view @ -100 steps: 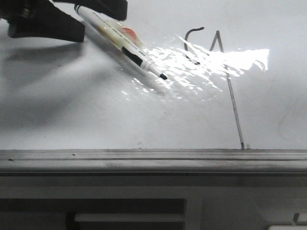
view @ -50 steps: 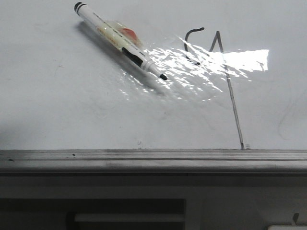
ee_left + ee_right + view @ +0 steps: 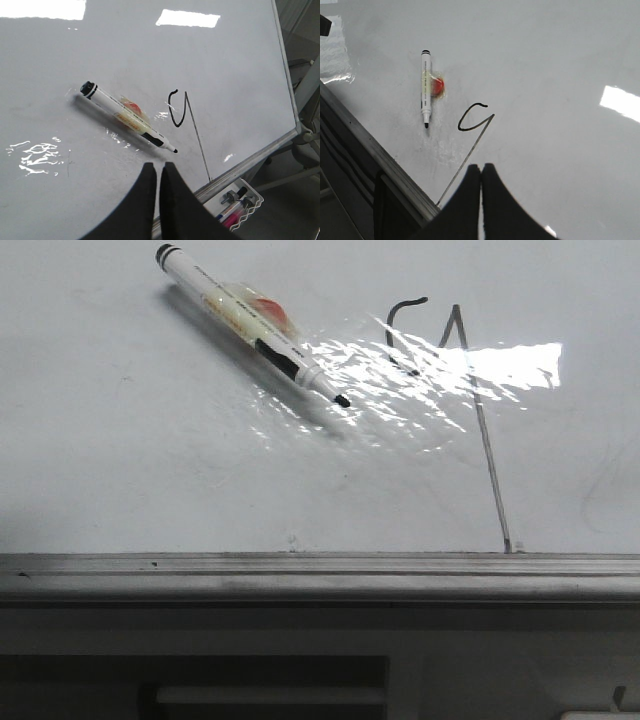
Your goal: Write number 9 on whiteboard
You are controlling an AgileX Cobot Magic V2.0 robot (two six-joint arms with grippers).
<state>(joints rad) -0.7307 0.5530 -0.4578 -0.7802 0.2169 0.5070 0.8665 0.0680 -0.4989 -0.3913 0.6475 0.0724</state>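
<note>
The whiteboard point(image 3: 150, 470) fills the front view, with a bright glare patch near its middle. The number 9 point(image 3: 403, 332) is drawn on it: a small curved hook, a peak and a long slanted tail down to the rail. It also shows in the left wrist view point(image 3: 176, 107) and the right wrist view point(image 3: 470, 120). A white marker point(image 3: 250, 325) lies flat on the board beside the strokes, uncapped, black tip toward them. My left gripper point(image 3: 159, 166) is shut and empty, above the board short of the marker point(image 3: 127, 117). My right gripper point(image 3: 481, 167) is shut and empty over the board, apart from the marker point(image 3: 425, 95).
A grey metal rail point(image 3: 320, 565) runs along the board's near edge. A white wire tray point(image 3: 250, 197) with spare markers hangs below that edge. Faint grey smudges mark the board at the right. Neither gripper shows in the front view.
The dark left gripper that stood over the marker's cap end a second ago has gone out of the front view. The marker lies where it was.
</note>
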